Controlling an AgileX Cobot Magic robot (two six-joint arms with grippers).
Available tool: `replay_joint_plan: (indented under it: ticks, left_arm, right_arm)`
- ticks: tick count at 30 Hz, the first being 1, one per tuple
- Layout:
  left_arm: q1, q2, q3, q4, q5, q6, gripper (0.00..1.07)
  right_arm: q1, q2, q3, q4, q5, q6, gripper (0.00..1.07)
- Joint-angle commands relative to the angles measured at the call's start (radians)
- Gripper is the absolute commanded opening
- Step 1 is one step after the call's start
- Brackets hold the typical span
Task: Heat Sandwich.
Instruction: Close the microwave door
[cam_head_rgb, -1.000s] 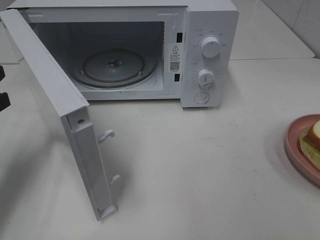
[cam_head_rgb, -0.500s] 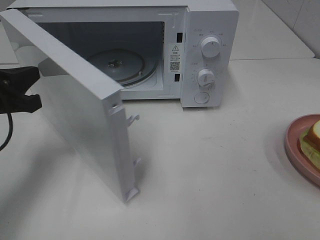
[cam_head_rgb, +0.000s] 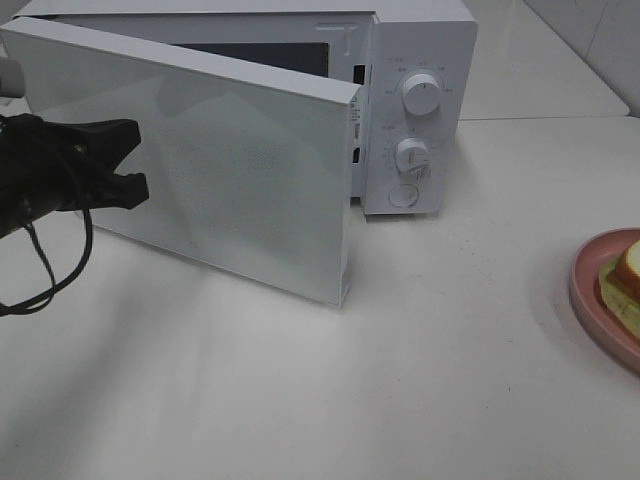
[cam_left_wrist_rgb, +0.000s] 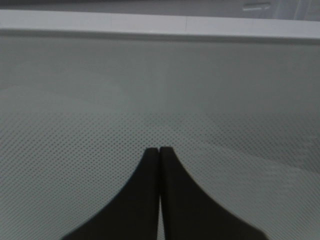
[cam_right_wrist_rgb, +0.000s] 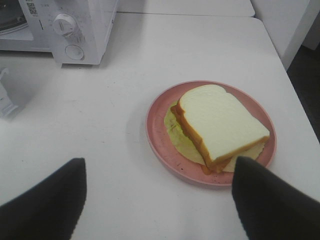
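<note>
The sandwich (cam_right_wrist_rgb: 220, 125), pale bread with green and reddish filling, lies on a round pink plate (cam_right_wrist_rgb: 160, 135) on the table. Both show at the far right edge in the high view, the sandwich (cam_head_rgb: 628, 275) and the plate (cam_head_rgb: 590, 290). My right gripper (cam_right_wrist_rgb: 157, 200) hovers open just short of the plate with nothing between its fingers. The white microwave (cam_head_rgb: 420, 100) stands at the back, its door (cam_head_rgb: 240, 170) swung partway shut and hiding the cavity. My left gripper (cam_head_rgb: 130, 160) is shut, its fingertips (cam_left_wrist_rgb: 150, 165) against the door's dotted glass (cam_left_wrist_rgb: 160, 90).
The microwave's two knobs and round button (cam_head_rgb: 404, 196) face front, right of the door. A black cable (cam_head_rgb: 60, 280) loops under the left arm. The table's right edge runs close beside the plate (cam_right_wrist_rgb: 290, 100). Bare white tabletop (cam_head_rgb: 430, 350) lies between microwave and plate.
The microwave door has swung from wide open to nearly shut. My left gripper came in from the left and moved right against the door's outer face. The right side is unchanged.
</note>
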Motion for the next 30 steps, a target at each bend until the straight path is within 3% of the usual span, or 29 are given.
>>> replay_joint_plan:
  ticks: [1, 3, 12, 23, 30]
  left_arm:
    - [-0.054, 0.016, -0.037, -0.083, -0.007, 0.050, 0.00]
    - [-0.097, 0.037, -0.061, -0.160, -0.006, 0.093, 0.00]
    - [-0.196, 0.108, -0.137, -0.338, -0.007, 0.169, 0.00]
    - [-0.269, 0.199, -0.272, -0.417, 0.004, 0.183, 0.00]
    - [-0.290, 0.252, -0.358, -0.420, 0.023, 0.185, 0.00]
  right_arm:
    - [-0.009, -0.027, 0.000, 0.003, -0.015, 0.001, 0.76]
    - [-0.009, -0.027, 0.000, 0.003, -0.015, 0.001, 0.76]
    - [-0.009, -0.027, 0.000, 0.003, -0.015, 0.001, 0.76]
    - [-0.009, -0.027, 0.000, 0.003, -0.015, 0.001, 0.76]
    - [-0.009, -0.027, 0.000, 0.003, -0.015, 0.001, 0.76]
